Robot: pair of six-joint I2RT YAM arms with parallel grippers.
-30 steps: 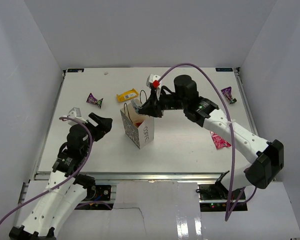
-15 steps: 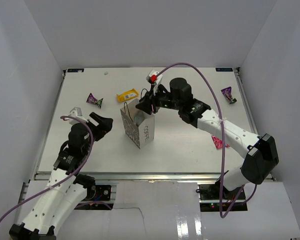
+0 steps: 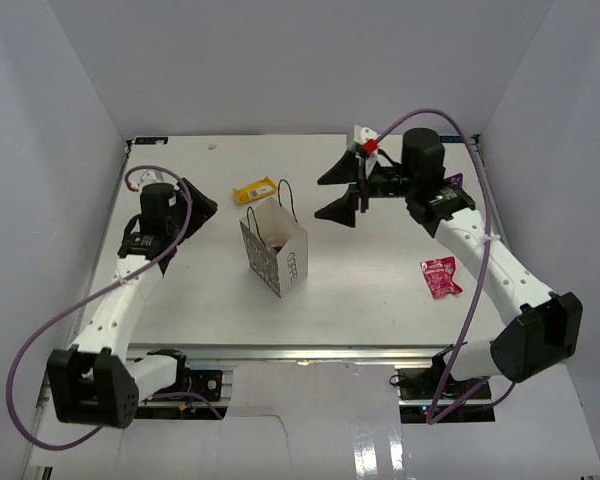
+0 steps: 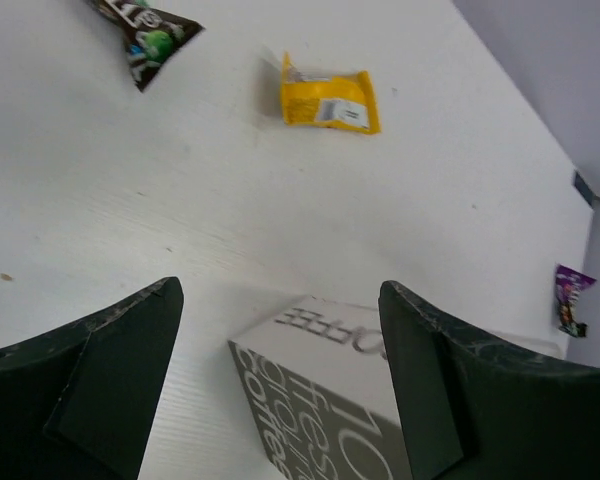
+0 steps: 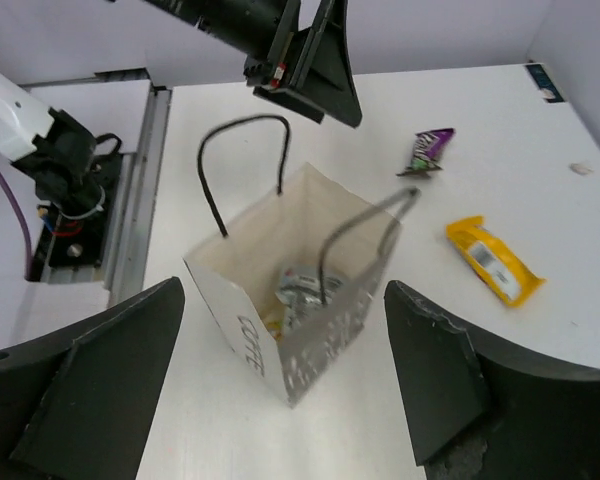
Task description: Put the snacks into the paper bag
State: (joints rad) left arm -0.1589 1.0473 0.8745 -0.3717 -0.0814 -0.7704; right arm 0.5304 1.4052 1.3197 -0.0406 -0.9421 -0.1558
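The white paper bag point(image 3: 277, 252) with black cord handles stands upright mid-table, its mouth open. In it lies a silver foil snack point(image 5: 302, 288) on top of other packets. My right gripper point(image 3: 333, 193) hangs open and empty, right of and behind the bag point(image 5: 280, 330). The left gripper point(image 3: 202, 203) is open and empty left of the bag point(image 4: 330, 380). On the table lie a yellow snack point(image 3: 255, 190) point(image 4: 330, 102) point(image 5: 494, 261), a dark purple one point(image 4: 145, 27) point(image 5: 428, 150), a red-pink pouch point(image 3: 440, 276) and a purple packet point(image 4: 571, 299) at the far right.
White walls close off the table on three sides. A metal rail point(image 5: 130, 190) runs along the near edge by the arm bases. My left gripper point(image 5: 305, 55) shows beyond the bag in the right wrist view. A purple cable loops over each arm.
The right gripper has opened and drawn back to the right, away from over the bag. My left arm has swung towards the back, over the dark purple packet's spot.
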